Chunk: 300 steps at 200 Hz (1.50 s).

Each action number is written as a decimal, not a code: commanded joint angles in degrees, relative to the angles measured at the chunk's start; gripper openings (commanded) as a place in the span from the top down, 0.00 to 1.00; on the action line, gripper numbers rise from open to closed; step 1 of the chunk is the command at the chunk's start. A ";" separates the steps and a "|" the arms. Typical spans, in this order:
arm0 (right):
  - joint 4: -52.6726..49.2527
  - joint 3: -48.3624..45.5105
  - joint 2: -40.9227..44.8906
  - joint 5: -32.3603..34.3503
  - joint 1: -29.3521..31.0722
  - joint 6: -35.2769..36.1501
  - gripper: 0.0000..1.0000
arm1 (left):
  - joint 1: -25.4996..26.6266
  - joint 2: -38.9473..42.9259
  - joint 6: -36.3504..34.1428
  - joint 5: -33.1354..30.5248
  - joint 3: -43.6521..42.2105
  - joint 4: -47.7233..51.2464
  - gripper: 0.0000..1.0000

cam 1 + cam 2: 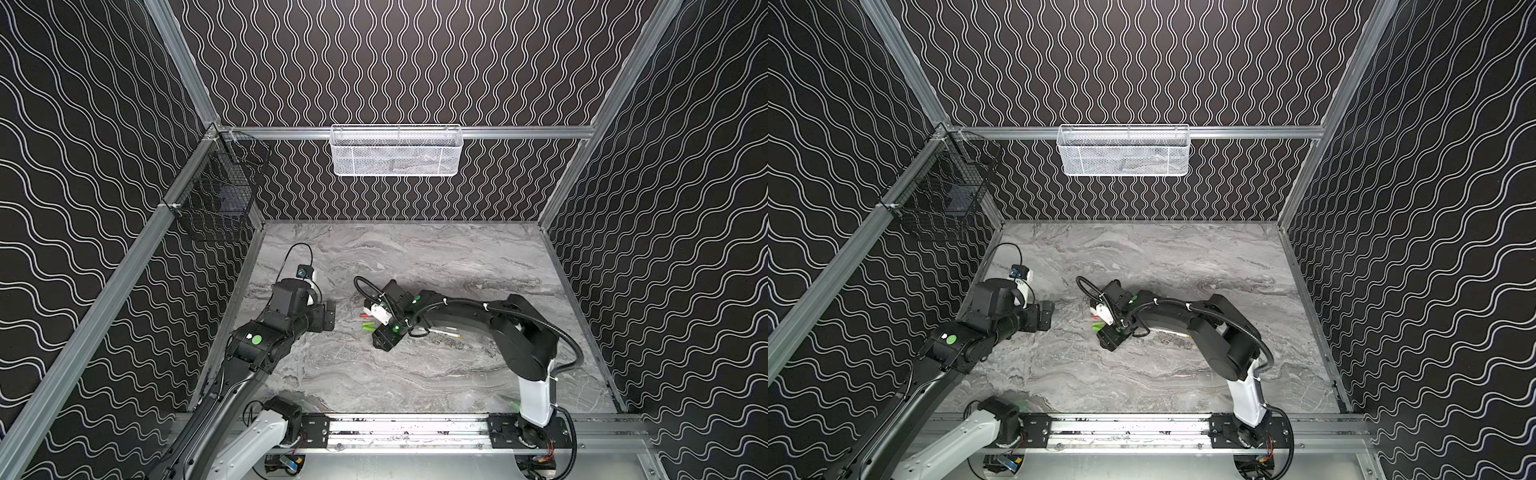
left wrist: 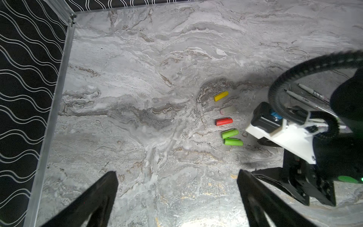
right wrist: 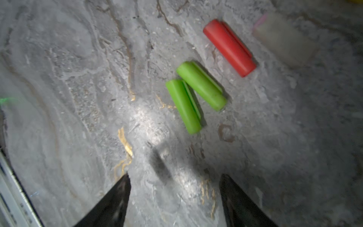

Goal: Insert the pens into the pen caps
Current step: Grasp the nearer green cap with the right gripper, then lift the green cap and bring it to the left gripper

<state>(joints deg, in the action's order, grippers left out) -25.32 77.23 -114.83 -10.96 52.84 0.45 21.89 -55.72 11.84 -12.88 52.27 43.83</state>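
Pen caps [image 2: 224, 121], stubby smooth plastic cylinders with clip ridges, lie in a loose row on the marbled grey tabletop [image 2: 137, 78]. The red cap [image 3: 229, 47] has the pale cap [image 3: 282, 37] just beside it, with the yellow cap [image 2: 221, 96] beyond that. Two green caps [image 3: 201, 85] on its other side meet at one end.

Slim pale pens [image 2: 300, 99] lie further off, partly under the right arm's ribbed cable [image 2: 275, 92].

The right gripper [image 3: 175, 175] hangs near the green caps, spread and empty. The left gripper [image 2: 176, 173], wide apart and empty, is well away from the red cap across bare tabletop. A black wave-patterned wall [image 2: 23, 78] and aluminium rail [image 2: 59, 78] edge the table.
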 commanded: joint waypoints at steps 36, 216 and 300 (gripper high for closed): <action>-0.82 4.48 -4.14 1.75 0.55 1.15 0.27 | -1.18 1.60 0.47 -2.80 0.51 -0.48 0.01; -4.89 6.89 -7.34 6.73 3.83 1.75 0.74 | -3.73 3.16 0.76 -2.37 0.46 -0.65 0.01; -1.00 0.28 -2.81 6.02 4.41 -2.01 0.93 | -4.27 3.37 0.80 0.93 0.21 -1.40 0.01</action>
<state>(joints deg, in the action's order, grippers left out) -21.58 79.81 -118.56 -4.21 57.01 0.67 17.78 -52.62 12.05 -14.26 52.49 44.23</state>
